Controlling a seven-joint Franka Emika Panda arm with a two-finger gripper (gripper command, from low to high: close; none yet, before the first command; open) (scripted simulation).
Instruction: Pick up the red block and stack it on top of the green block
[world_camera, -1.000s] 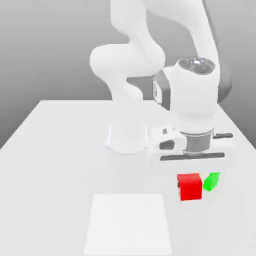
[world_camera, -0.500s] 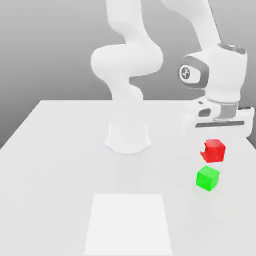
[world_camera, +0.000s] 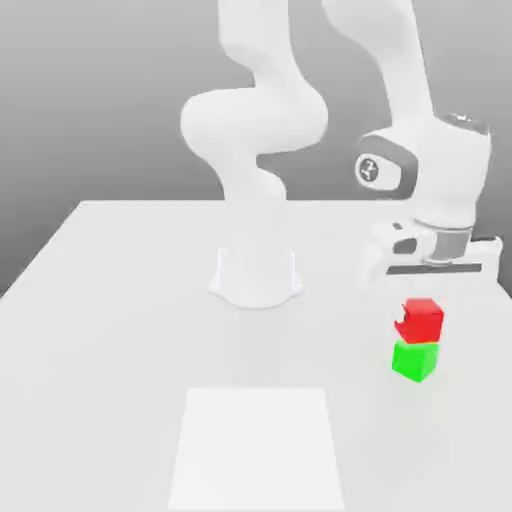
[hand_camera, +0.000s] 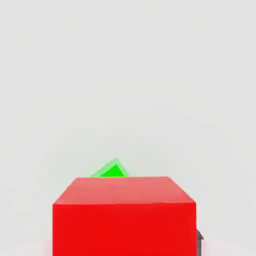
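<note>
Exterior view: the gripper (world_camera: 424, 300) hangs below the white wrist, clamped on the red block (world_camera: 422, 319), which sits directly above the green block (world_camera: 415, 360) toward the exterior view's right side of the bench (world_camera: 130, 300). The 2 cubes look touching or very nearly so; I cannot tell whether the red one's weight is already on the green. The red block appears turned a little relative to the green one, so a release now could leave it overhanging at a corner and prone to tipping off.

Hand view: the red block (hand_camera: 124, 215) sits close to the camera, with 1 corner of the green block (hand_camera: 113, 170) peeking out past its far edge. That visible corner suggests the cubes are rotated or offset against each other. Pressing down further could shove the green block sideways; opening early could drop the red block askew.
</note>
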